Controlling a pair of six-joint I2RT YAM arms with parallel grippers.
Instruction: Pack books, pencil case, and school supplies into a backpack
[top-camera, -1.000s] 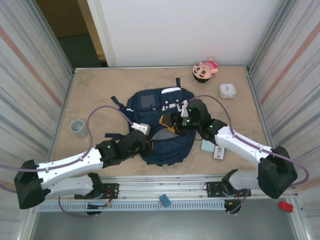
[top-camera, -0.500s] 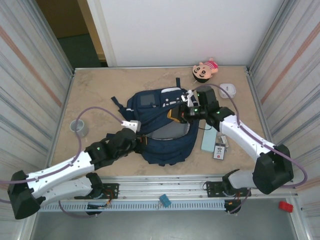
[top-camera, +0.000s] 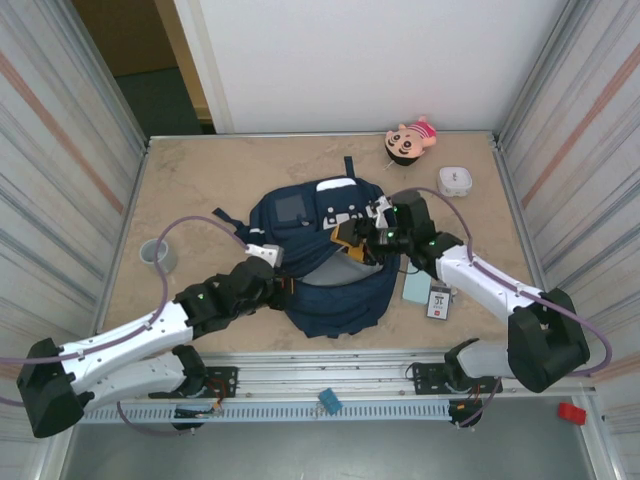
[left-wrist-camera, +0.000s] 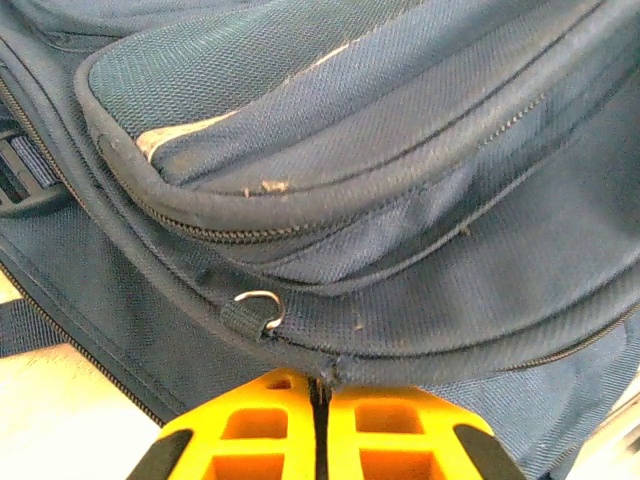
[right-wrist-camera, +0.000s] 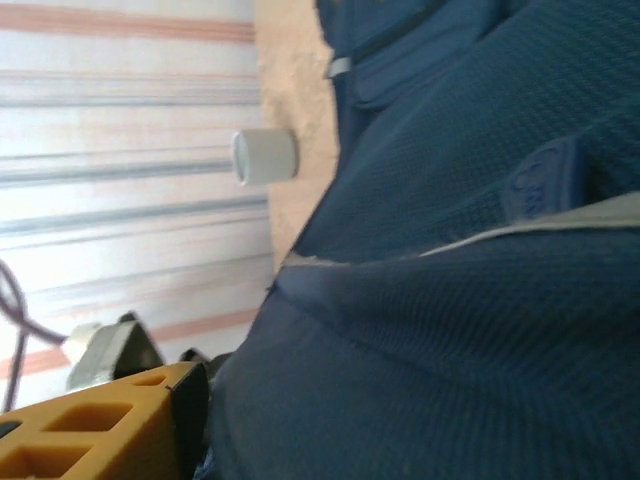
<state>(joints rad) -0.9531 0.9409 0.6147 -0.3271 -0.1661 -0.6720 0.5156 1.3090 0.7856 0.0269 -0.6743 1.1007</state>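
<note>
The navy backpack (top-camera: 335, 285) lies in the middle of the table with its white-patched pocket toward the far side. My left gripper (top-camera: 286, 291) is shut on the fabric seam at its left edge, and the orange fingers (left-wrist-camera: 270, 420) pinch the seam beside a small metal ring (left-wrist-camera: 262, 306). My right gripper (top-camera: 358, 234) is at the open top on the right side. Blue fabric (right-wrist-camera: 450, 330) lies against its one visible orange finger (right-wrist-camera: 110, 425). The pale teal pencil case (top-camera: 415, 288) and the white supplies pack (top-camera: 438, 302) lie right of the backpack. The book is hidden.
A grey cup (top-camera: 155, 254) stands at the left, also visible as the cup (right-wrist-camera: 265, 157) in the right wrist view. A white square box (top-camera: 455, 181) and a doll (top-camera: 410, 140) sit at the back right. Corrugated metal walls (top-camera: 60, 150) close in both sides.
My right gripper swung toward the back right, then came partway back, and the backpack's top shifted with it. The left arm drew back to the left, still gripping the backpack's edge.
</note>
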